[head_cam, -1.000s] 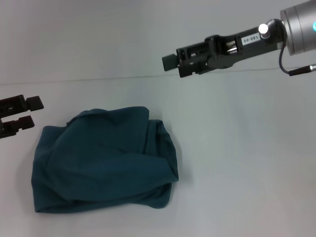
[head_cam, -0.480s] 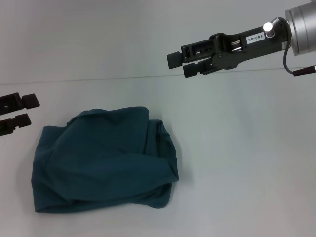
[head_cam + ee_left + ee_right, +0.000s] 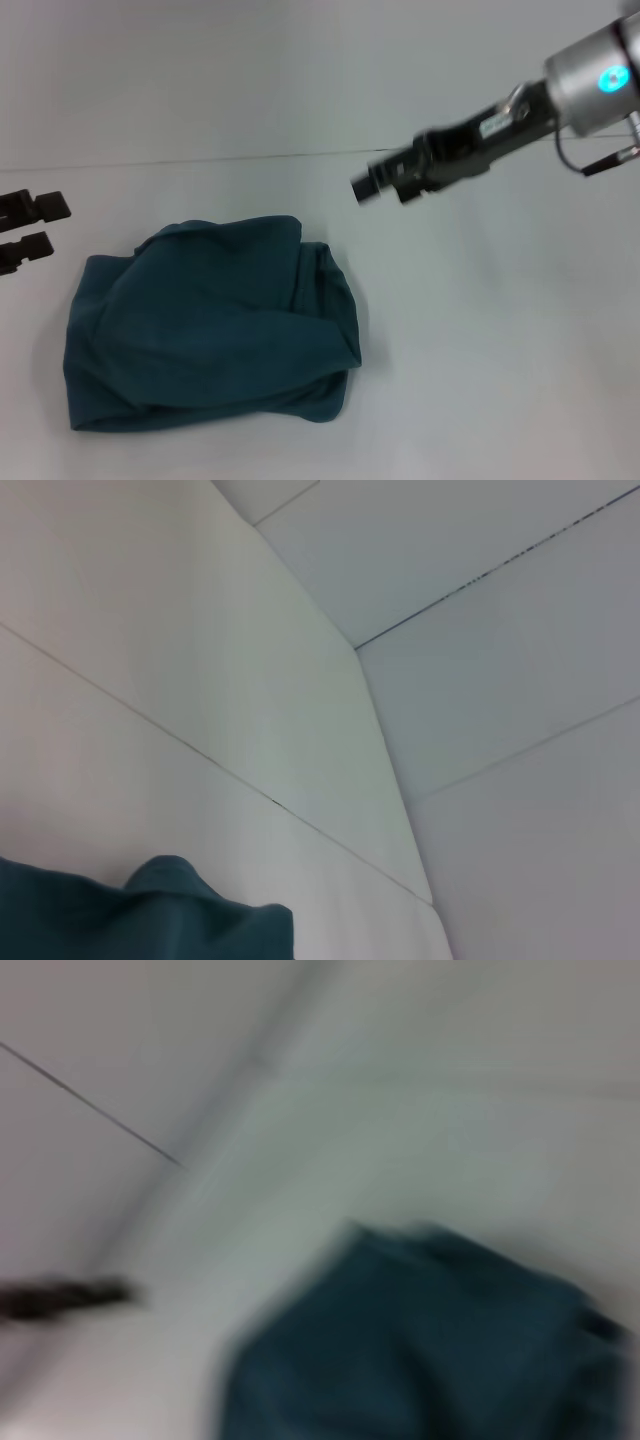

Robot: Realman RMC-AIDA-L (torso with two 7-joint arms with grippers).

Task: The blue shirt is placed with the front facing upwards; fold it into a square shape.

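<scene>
The large teal-blue cotton shirt [image 3: 210, 325] lies bundled into a rough, rounded square on the pale grey-white table [image 3: 480, 340], sitting left of centre in the head view, plain side up, no lettering on show. Its far edge is humped and uneven, its right side rolls over in a thick fold, and the near edge curls under in a soft lip. There is plenty of bare table to its right and beyond it, with a thin dark seam line [image 3: 250, 158] running across the far part of the surface. The right gripper [image 3: 366, 187] hangs in the air beyond the shirt's far right corner, well apart from the cloth, holding nothing; it is smeared with motion but its fingers stand open. Over at the left edge, the left gripper [image 3: 25, 228] sits just beside the shirt's far left corner, its two black fingers [image 3: 40, 207] spread apart, released, gripping nothing. The left wrist view catches only a corner of the teal cloth against bare table.
</scene>
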